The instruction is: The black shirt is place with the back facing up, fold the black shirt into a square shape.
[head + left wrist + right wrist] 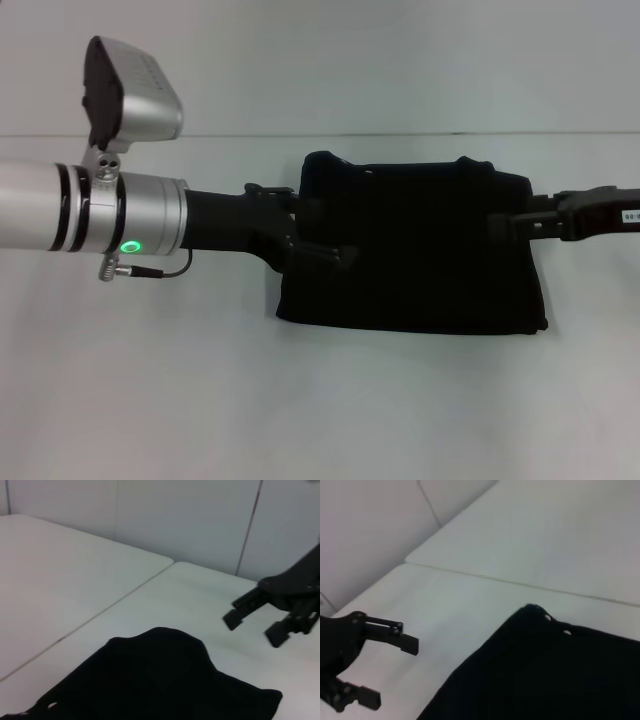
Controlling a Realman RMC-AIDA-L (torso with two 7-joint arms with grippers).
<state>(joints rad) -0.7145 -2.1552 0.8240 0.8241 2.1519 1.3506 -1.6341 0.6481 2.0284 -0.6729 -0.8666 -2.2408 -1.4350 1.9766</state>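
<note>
Head view: the black shirt [415, 245] lies on the white table [320, 400] as a compact, roughly rectangular folded bundle, right of centre, with its far edge slightly humped and uneven. No lettering shows on its upper surface. The left arm, a silver tube ending in a black wrist, reaches in horizontally from the left, and the left gripper [325, 252] meets the shirt's left edge. The right arm enters horizontally from the right, and the right gripper [505, 225] meets the shirt's right edge. In this view, black fingers merge with black cloth, so neither gripper's finger spacing can be read, nor whether either touches the fabric.

Left wrist view: not seen from above, the right gripper [256, 625] appears farther off, raised over bare table beyond the shirt [165, 680], with its two fingers clearly spread and nothing between them. A table seam [100, 612] runs diagonally past the cloth.

Right wrist view: correspondingly, the left gripper [392, 672] appears at the far side of the shirt [545, 675], its two fingers [409, 644] parted and empty, apart from the cloth's edge. Small pale specks mark the shirt's raised corner.
</note>
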